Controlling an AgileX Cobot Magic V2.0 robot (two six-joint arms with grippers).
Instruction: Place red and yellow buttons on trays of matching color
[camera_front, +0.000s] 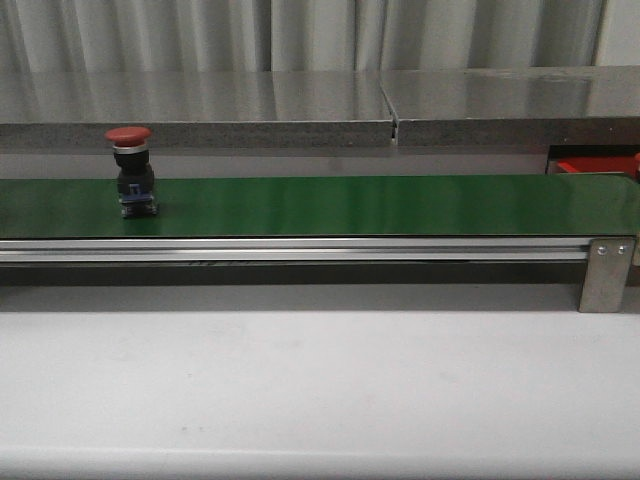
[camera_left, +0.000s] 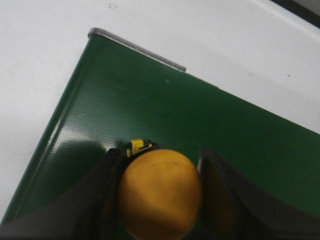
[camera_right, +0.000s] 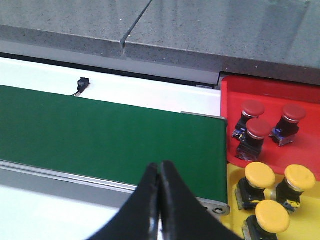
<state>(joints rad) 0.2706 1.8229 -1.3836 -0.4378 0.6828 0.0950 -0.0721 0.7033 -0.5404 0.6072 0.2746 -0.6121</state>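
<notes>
The yellow button (camera_left: 161, 192) is blurred and cut off at the lower edge, its body hidden beneath its cap; the red tray (camera_front: 596, 165) is cropped at right.

Even indoor light, glare on belt (camera_left: 75, 140), blurred close-ups

The green belt (camera_left: 150, 115) looks finely pebbled with a soft sheen, its rail (camera_front: 300, 250) brushed metal, and the trays (camera_right: 300, 100) glossy plastic.
</notes>
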